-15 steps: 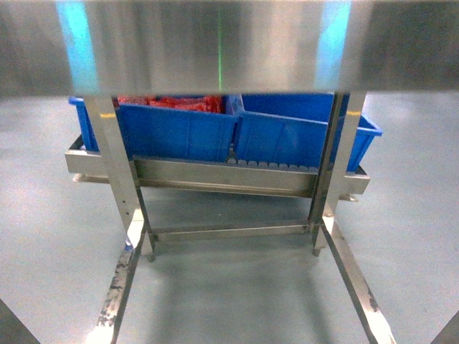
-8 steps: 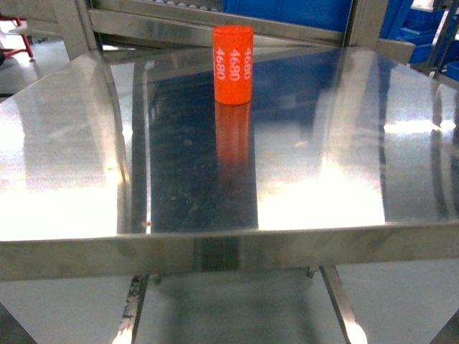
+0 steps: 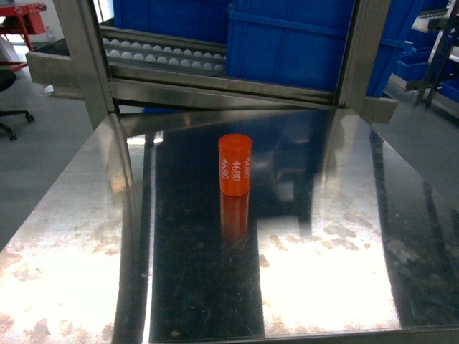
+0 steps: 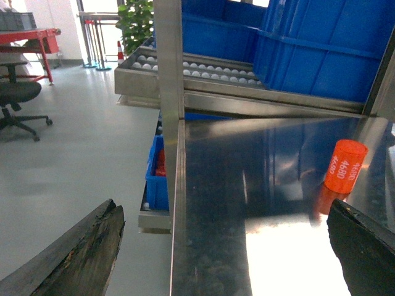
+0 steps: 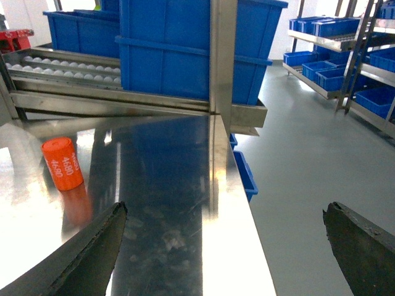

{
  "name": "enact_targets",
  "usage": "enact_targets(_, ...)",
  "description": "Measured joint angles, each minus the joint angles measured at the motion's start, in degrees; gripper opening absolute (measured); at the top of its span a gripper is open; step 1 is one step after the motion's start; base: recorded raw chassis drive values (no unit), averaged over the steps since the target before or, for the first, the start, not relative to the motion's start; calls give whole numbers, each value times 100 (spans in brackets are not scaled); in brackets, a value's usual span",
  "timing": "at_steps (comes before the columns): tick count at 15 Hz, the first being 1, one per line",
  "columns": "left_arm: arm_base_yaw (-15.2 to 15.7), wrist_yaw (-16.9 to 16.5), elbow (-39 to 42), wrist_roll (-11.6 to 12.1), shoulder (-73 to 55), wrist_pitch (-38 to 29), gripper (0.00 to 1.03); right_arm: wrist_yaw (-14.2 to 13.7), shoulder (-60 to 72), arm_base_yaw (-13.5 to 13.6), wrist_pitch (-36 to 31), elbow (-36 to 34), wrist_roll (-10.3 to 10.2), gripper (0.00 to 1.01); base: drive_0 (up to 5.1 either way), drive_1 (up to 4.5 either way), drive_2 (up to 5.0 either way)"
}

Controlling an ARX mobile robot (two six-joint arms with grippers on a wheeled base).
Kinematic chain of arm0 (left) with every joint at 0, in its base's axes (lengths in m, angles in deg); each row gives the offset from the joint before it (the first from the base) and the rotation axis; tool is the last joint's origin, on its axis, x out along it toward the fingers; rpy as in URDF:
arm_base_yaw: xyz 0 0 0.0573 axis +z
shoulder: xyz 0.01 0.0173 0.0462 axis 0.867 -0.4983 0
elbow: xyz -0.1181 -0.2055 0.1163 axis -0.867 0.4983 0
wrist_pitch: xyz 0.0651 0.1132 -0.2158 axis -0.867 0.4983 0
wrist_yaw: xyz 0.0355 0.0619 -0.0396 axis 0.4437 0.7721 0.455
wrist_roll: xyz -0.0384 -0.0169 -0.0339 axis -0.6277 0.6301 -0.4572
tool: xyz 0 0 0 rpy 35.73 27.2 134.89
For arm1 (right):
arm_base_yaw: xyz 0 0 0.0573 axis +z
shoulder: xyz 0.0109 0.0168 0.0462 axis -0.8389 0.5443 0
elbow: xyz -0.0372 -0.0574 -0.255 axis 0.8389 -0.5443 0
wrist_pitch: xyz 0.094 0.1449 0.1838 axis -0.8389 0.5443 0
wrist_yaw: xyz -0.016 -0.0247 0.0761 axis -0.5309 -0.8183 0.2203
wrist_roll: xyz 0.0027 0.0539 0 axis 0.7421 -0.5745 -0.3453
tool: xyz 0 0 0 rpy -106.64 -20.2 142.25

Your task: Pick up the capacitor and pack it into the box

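Observation:
An orange cylindrical capacitor (image 3: 235, 165) marked 4680 stands upright near the middle of a shiny steel table (image 3: 86, 236). It also shows in the left wrist view as the capacitor (image 4: 345, 166) far to the right, and in the right wrist view as the capacitor (image 5: 62, 164) at the left. My left gripper (image 4: 225, 213) hangs open over the table's left edge, well short of it. My right gripper (image 5: 225, 213) is open over the table's right edge, nothing between its fingers. Neither gripper appears in the head view. The box is out of view.
Blue plastic crates (image 3: 287, 43) sit on a roller rack (image 3: 165, 54) behind the table, between steel uprights (image 3: 86, 57). More blue crates fill shelves (image 5: 345, 43) to the right. An office chair (image 4: 18, 102) and a red table stand on the floor at the left.
The head view has risen from under the table to above it. The capacitor now sits lower and smaller in the frame, seen from higher up.

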Motion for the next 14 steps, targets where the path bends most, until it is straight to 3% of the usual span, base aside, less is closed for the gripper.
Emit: enact_targets(14,0,2,0,0,0,15,98,-2,0,0,26,0,-2,98,0,0,0)
